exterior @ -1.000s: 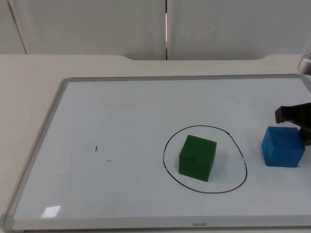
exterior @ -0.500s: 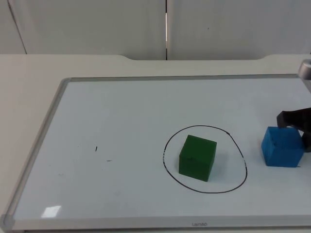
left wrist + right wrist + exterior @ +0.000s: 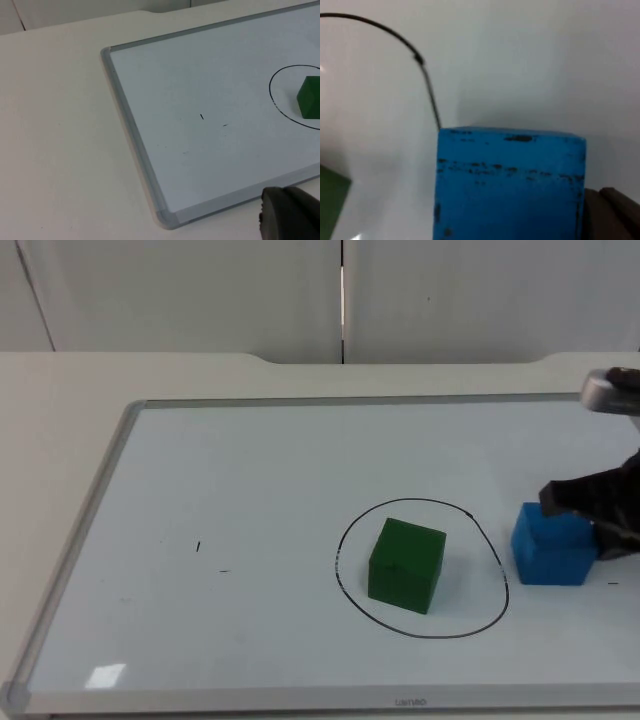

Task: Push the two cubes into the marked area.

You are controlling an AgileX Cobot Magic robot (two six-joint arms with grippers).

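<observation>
My right gripper (image 3: 597, 512) touches the blue cube (image 3: 553, 546) just outside the circle (image 3: 421, 568) around the green cube (image 3: 405, 565); my left arm waits; neither grip is readable.

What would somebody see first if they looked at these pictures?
Probably the green cube, sitting inside the black drawn circle on the whiteboard. Next comes the blue cube, just outside the circle on its right side, with the right gripper pressed up against it from the right. The left gripper waits off the whiteboard's near corner.
</observation>
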